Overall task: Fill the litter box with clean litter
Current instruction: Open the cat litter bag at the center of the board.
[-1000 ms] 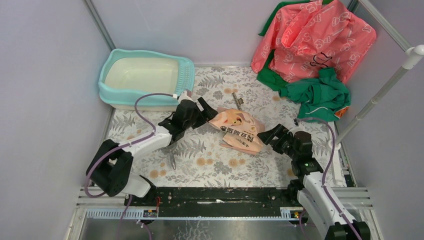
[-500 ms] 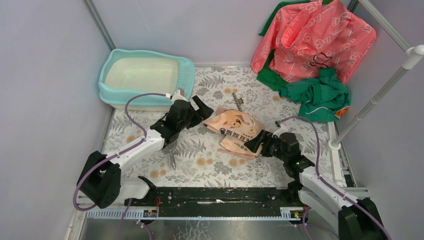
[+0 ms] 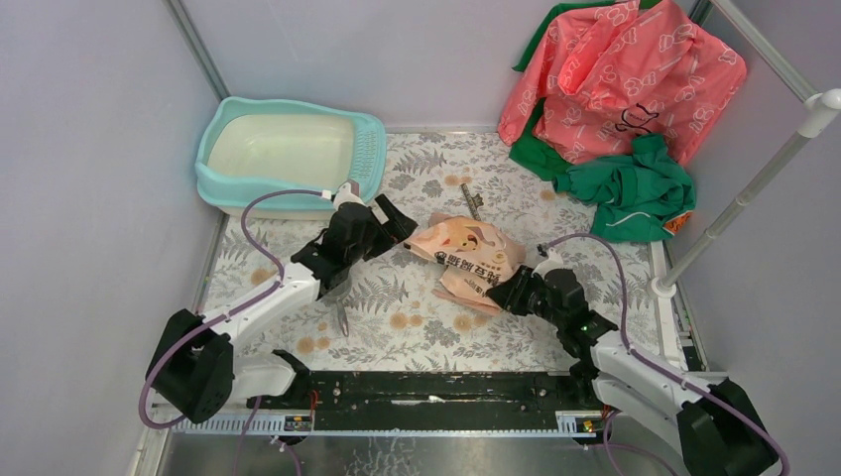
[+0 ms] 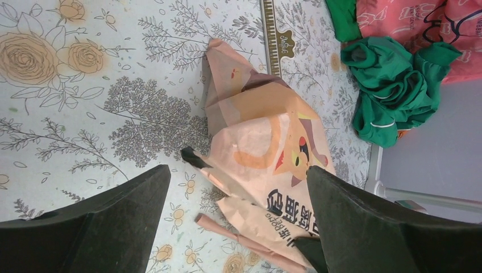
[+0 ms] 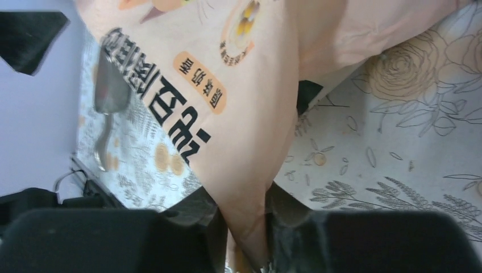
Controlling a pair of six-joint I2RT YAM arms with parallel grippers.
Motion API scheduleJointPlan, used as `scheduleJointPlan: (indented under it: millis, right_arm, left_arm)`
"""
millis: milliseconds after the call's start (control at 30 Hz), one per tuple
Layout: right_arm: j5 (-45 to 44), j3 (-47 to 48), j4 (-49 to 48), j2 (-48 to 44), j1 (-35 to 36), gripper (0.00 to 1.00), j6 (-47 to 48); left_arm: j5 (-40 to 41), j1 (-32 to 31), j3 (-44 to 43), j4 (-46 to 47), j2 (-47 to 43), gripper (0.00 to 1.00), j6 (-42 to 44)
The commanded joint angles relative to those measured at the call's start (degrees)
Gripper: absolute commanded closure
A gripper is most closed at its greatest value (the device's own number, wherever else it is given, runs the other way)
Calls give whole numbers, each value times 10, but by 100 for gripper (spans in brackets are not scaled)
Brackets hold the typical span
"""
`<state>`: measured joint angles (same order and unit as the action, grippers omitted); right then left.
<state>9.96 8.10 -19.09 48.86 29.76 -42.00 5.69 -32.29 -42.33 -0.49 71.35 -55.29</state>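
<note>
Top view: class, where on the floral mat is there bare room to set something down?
Bare: the far strip between litter box and clothes pile; the near strip between printed bag and black rail. Crowded: the middle, around left gripper, right gripper and bag.

High overview; wrist close-ups on bag (image 3: 466, 260)

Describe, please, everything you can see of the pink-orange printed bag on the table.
The bag is pale pink-orange and looks like thin paper or film. It is crumpled and folded, and printed with a cartoon animal face and large dark characters. It lies low on the flowered table cover, near the middle, between the two arms. The right gripper pinches its near right edge between both fingers. The left gripper stands open at its left end; whether it touches the bag cannot be told.
</note>
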Motion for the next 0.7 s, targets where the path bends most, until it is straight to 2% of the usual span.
scheduleJointPlan:
  millis: [0,200,367,467,667]
  right_arm:
    - [-13,41,24,-67,5,80,-18]
    - [12,122,126,-142,5,86,-45]
    - [28,162,169,-139,4,90,-87]
    - [51,147,137,-129,4,90,-134]
    - [81,70,5,-118,4,94,-241]
  left_arm:
    - [7,4,11,-12,-20,1,21]
    - [16,5,17,-35,-55,1,30]
    - [3,5,17,-41,-75,1,22]
    - [-17,4,26,-28,-76,1,2]
    - [-21,3,74,14,-67,1,-60]
